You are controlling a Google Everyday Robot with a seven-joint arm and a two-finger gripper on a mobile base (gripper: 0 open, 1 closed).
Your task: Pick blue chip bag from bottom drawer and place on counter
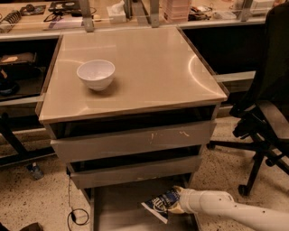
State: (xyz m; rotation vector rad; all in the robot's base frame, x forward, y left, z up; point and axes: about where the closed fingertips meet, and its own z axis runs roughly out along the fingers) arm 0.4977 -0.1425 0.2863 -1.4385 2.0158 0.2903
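The blue chip bag (159, 203) is a crinkled dark-blue foil bag with white lettering. It hangs tilted over the open bottom drawer (122, 205), at the drawer's right side, off the floor. My gripper (175, 203) is shut on the bag's right end, and my white arm reaches in from the lower right. The counter (149, 67) is the glossy beige top of the cabinet, above the two shallower drawers.
A white bowl (95, 74) stands on the counter's left part. A black office chair (266, 113) is close at the right. A cluttered wooden desk (135, 13) runs behind the cabinet. A black cable (74, 212) lies on the speckled floor at the left.
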